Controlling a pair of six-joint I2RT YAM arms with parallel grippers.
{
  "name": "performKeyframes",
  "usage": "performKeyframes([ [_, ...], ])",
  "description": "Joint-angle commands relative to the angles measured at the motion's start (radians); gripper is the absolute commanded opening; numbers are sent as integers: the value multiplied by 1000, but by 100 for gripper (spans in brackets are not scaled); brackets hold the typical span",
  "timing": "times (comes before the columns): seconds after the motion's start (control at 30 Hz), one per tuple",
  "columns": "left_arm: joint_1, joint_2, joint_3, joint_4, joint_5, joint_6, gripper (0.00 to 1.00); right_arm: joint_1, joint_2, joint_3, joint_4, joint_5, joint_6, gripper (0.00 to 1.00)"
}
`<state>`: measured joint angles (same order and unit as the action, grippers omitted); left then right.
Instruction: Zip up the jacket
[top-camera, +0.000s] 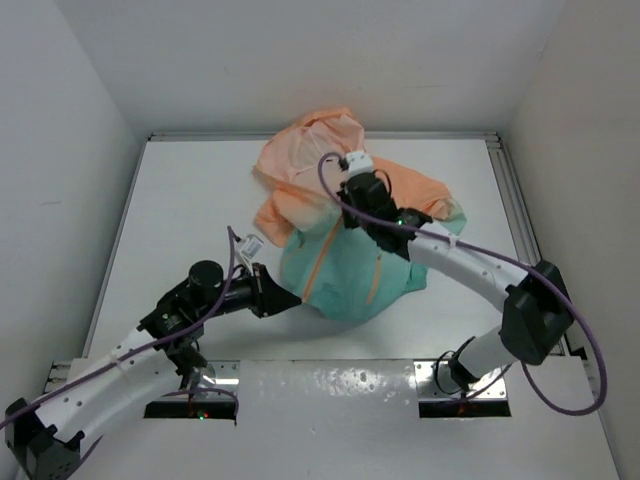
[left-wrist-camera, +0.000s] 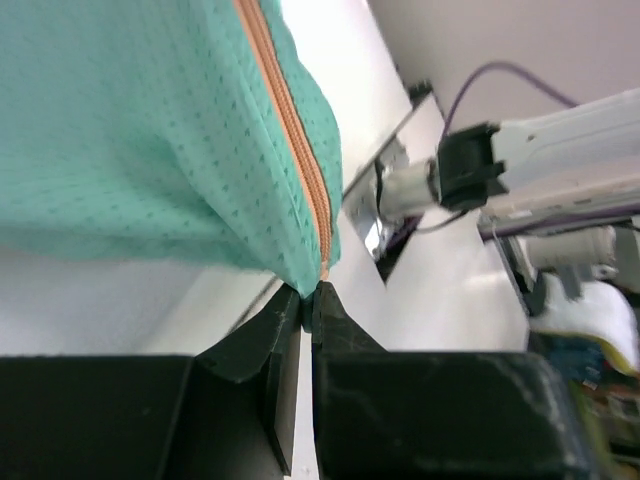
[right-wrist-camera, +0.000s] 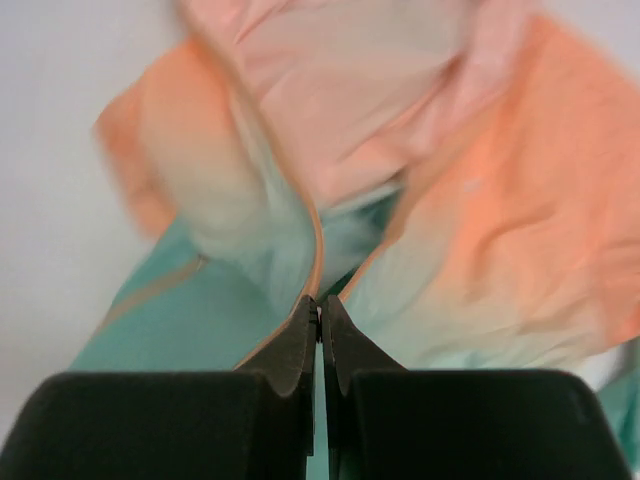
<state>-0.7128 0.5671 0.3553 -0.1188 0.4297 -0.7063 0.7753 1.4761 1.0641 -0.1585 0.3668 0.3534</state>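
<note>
On white table (top-camera: 180, 220), thin crumpled peach-to-teal jacket (top-camera: 350, 275)

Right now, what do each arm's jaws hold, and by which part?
Both hold the jacket: left gripper at the bottom end of the zipper; right gripper on it higher up, where the front parts.

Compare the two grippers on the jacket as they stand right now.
The left gripper pinches the teal hem of the jacket at the bottom end of the zipper. The right gripper is closed higher up, where teal fades to orange. The left gripper reaches in low from the near-left side, while the right gripper sits over the middle of the jacket. Both are shut on fabric along the zipper line.
</note>
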Motion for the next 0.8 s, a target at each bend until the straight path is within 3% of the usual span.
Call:
performKeyframes([
  [0.0,-11,-50,135,-152,-23,94,0,-180,64,131,92,159,-51,0],
  [0.13,-11,-102,185,-222,-115,108,0,-414,246,328,59,114,18,0],
  [0.23,-11,-125,206,-257,-147,114,0,-507,331,459,19,61,56,0],
  [0.53,-10,-176,266,-361,-255,125,0,-603,588,808,-94,46,25,0],
  [0.77,-10,-234,338,-475,-371,125,0,-666,737,968,-161,53,4,0],
])
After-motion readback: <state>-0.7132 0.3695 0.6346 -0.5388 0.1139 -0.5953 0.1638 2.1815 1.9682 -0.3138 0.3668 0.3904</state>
